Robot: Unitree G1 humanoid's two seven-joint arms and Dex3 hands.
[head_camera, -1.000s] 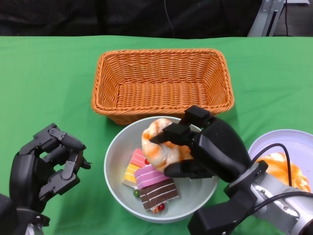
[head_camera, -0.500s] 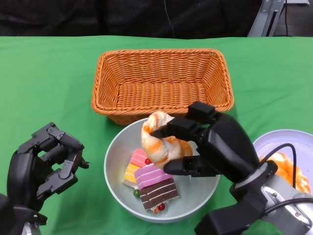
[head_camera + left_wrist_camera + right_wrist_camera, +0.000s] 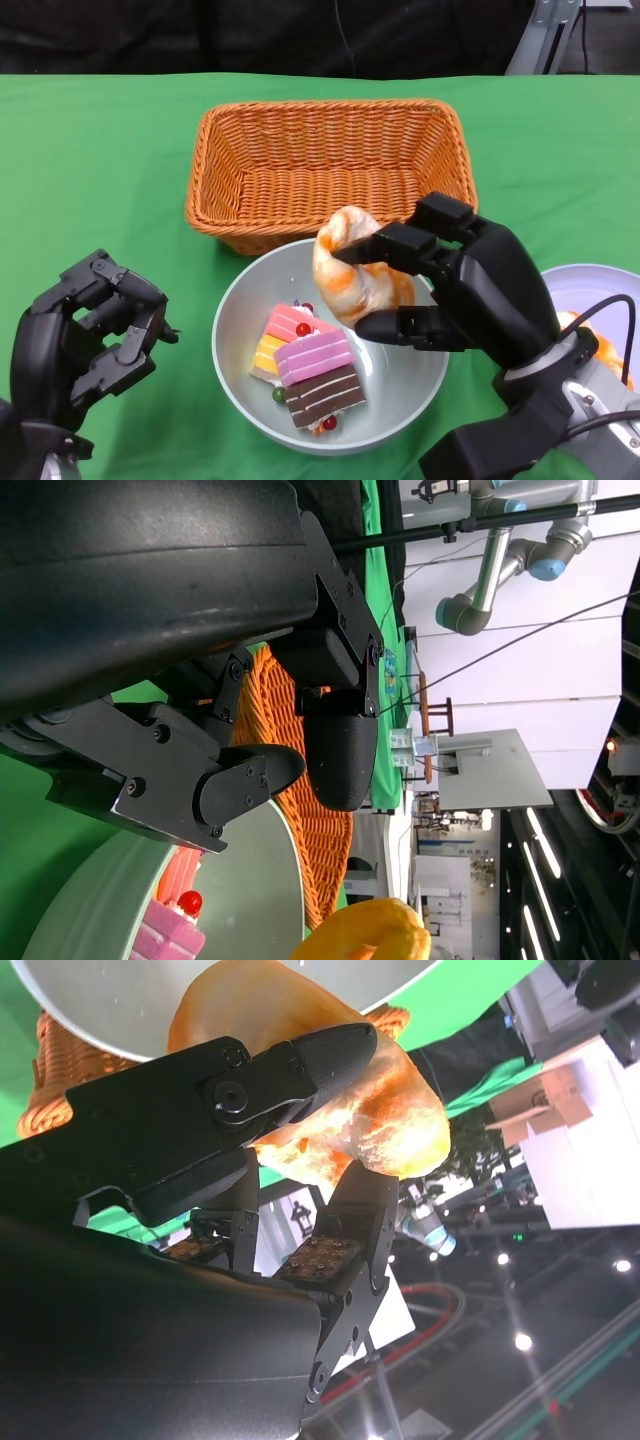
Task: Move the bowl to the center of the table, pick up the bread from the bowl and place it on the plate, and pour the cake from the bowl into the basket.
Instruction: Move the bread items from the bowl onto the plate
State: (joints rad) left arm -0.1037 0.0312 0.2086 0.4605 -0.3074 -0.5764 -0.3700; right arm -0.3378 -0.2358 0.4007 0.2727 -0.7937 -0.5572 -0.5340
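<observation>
- Currently, the right hand (image 3: 455, 285) grasps the orange-and-white swirled bread roll (image 3: 355, 265) between its fingers (image 3: 300, 1065), apparently lifted clear above the grey round bowl (image 3: 235, 320).
- Pink, yellow and brown layered cake slices (image 3: 305, 365) lie inside the bowl.
- Bowl sits just in front of the orange wicker basket (image 3: 330, 165) on the green desk (image 3: 100, 160).
- White plate (image 3: 600, 290) lies beside the right hand.
- Left hand (image 3: 90, 330) hangs beside the bowl, fingers curled inward, grasping nothing.
</observation>
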